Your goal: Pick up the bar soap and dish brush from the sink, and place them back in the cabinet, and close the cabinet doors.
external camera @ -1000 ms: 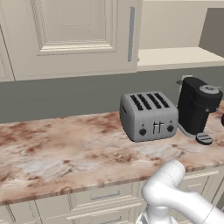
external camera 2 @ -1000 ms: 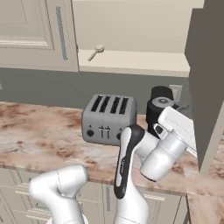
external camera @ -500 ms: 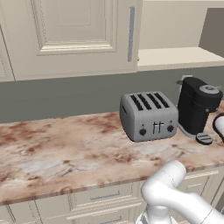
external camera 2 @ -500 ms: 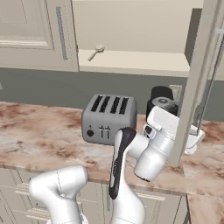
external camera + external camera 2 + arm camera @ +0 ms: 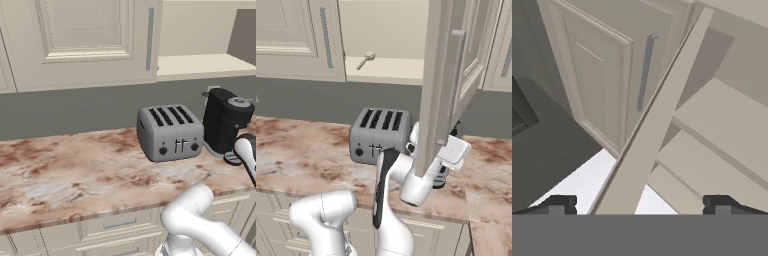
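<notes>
We look across a pink-and-brown marbled countertop (image 5: 65, 170) that runs the width of both base views, with cream drawers (image 5: 117, 226) under its front edge and a grey backsplash behind. Above it, at twelve o'clock, hangs the cream wall cabinet (image 5: 391, 30); its beige shelf (image 5: 393, 70) lies open to us. One of the cabinet doors (image 5: 443, 85) stands swung out toward us at two o'clock in the right base view, edge-on, its long silver bar handle (image 5: 458, 70) facing right; the other door (image 5: 85, 40) at eleven o'clock in the left base view is shut flat, with its own vertical handle (image 5: 149, 39). In the hand view the swung door's edge (image 5: 652, 125) runs diagonally between the finger tips, and a shut neighbouring door (image 5: 597, 75) shows at eleven o'clock. The white arm's hand sits just behind the open door's lower edge, and the gripper (image 5: 639, 204) stands wide, empty, its tips to either side of the door edge. A grey four-slot toaster (image 5: 170, 132) stands on the countertop, with a black coffee machine (image 5: 225, 120) just beside it at three o'clock. The dish brush (image 5: 365, 59) lies on the cabinet shelf, its round head away from us. We cannot make out the bar soap.
</notes>
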You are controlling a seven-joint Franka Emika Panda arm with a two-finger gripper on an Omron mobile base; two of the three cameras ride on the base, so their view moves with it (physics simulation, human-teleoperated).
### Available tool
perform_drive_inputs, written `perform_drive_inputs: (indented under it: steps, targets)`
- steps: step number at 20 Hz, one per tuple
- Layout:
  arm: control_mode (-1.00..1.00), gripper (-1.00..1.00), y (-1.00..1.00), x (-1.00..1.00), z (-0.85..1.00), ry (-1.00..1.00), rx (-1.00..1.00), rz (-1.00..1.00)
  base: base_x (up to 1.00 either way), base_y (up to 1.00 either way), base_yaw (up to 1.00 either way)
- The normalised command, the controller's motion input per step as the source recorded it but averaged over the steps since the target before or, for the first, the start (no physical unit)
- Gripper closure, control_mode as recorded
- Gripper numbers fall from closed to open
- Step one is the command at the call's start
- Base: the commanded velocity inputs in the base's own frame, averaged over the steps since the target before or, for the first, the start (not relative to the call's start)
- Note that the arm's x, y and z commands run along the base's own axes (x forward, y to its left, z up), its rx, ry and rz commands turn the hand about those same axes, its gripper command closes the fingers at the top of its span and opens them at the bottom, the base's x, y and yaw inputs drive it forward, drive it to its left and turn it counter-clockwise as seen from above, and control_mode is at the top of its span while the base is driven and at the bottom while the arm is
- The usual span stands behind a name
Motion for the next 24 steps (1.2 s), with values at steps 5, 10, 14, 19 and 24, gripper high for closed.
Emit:
perform_drive_inputs:
  steps: [5,10,14,19,24]
  targets:
    - [-1.00,-1.00,0.35,0.00,-0.07,-0.28,-0.11,-0.01,0.00,0.00,0.00]
    - [-1.00,-1.00,0.33,0.00,-0.05,-0.28,-0.10,0.00,0.00,0.00,0.00]
    - [-1.00,-1.00,0.33,0.00,-0.04,-0.29,-0.10,0.00,0.00,0.00,0.00]
    - [-1.00,-1.00,0.36,0.00,-0.04,-0.29,-0.10,0.00,0.00,0.00,0.00]
    - [-1.00,-1.00,0.38,0.00,-0.06,-0.29,-0.10,0.00,0.00,0.00,0.00]
